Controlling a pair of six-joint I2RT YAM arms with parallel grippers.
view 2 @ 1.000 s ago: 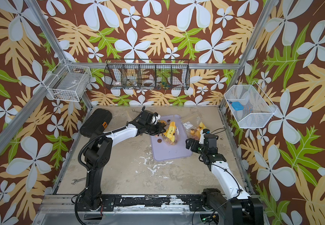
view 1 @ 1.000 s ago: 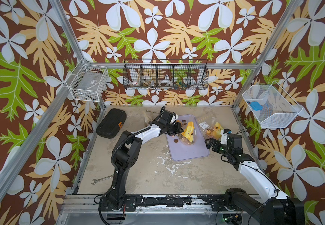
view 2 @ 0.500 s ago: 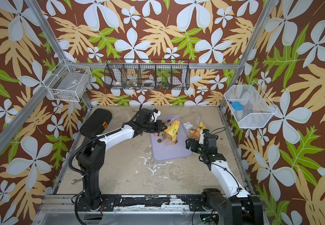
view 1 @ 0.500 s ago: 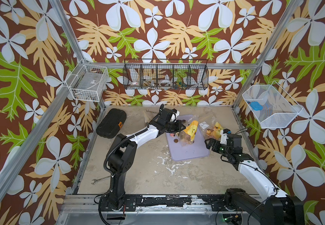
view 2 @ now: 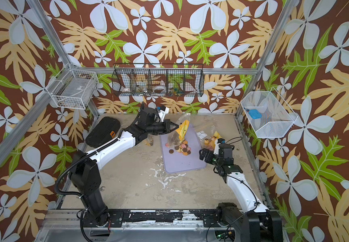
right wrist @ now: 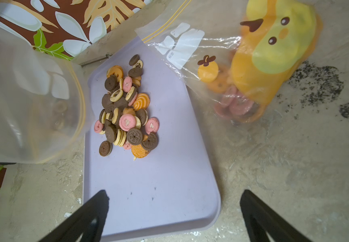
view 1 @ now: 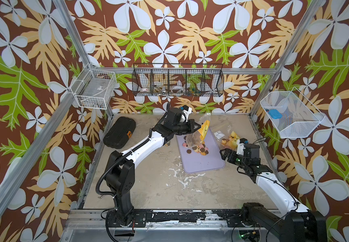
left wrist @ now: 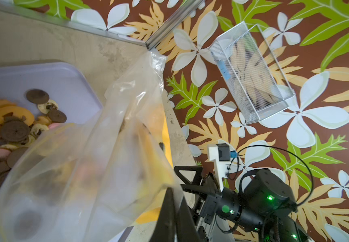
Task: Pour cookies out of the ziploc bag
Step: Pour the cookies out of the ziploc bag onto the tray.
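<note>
Worktop (view 1: 159, 184): the lavender tray (view 1: 207, 163) is the reference.

Ziploc bag (view 1: 191, 139) hangs over the tray's far half. Its closed end is up and its mouth is down, just above the tray surface. The long axis runs steeply from the pinch point down to the pile.

Left end effector (view 1: 197, 126) is above the tray's far-left corner, clamped on the bag's upper end. So the bag lies below it and tray-ward.

Right end effector (right wrist: 174, 191) sits at the tray's near-right edge, jaws wide apart and empty, aimed across the tray at the pile. It isn't touching the bag.

A second bag (right wrist: 242, 73) with a yellow pouch lies flat, overlapping the tray's far-right edge. It's not in play.

Cookies (right wrist: 125, 109) are heaped on the tray's far half, under and just beside the bag mouth. The left wrist view shows a few blurred round shapes inside the bag (left wrist: 71, 178), so I'd say it's probably not empty.

My read is the left arm owns the next move: keep the mouth over the tray and raise or shake along the bag's axis.
</note>
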